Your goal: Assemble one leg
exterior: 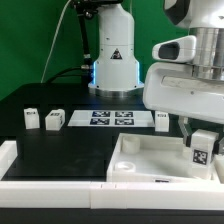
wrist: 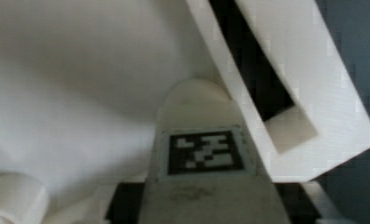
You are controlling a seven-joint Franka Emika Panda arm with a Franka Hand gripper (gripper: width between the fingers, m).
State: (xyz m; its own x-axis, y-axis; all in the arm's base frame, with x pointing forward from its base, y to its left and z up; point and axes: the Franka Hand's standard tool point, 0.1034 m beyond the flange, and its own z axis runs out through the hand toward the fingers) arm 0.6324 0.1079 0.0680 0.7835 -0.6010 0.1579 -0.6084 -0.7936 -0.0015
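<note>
Exterior view: the gripper (exterior: 200,143) grasps a leg (exterior: 201,149) and holds it over the white tray (exterior: 140,160), at the tray's corner on the exterior view's right. Behind the tray lies the marker board (exterior: 111,119); three more legs (exterior: 32,118) (exterior: 54,120) (exterior: 162,120) stand beside it.

Wrist view: the tagged leg (wrist: 203,150) sits between dark fingers (wrist: 123,198); whether it touches the tray (wrist: 75,80) cannot be told.
</note>
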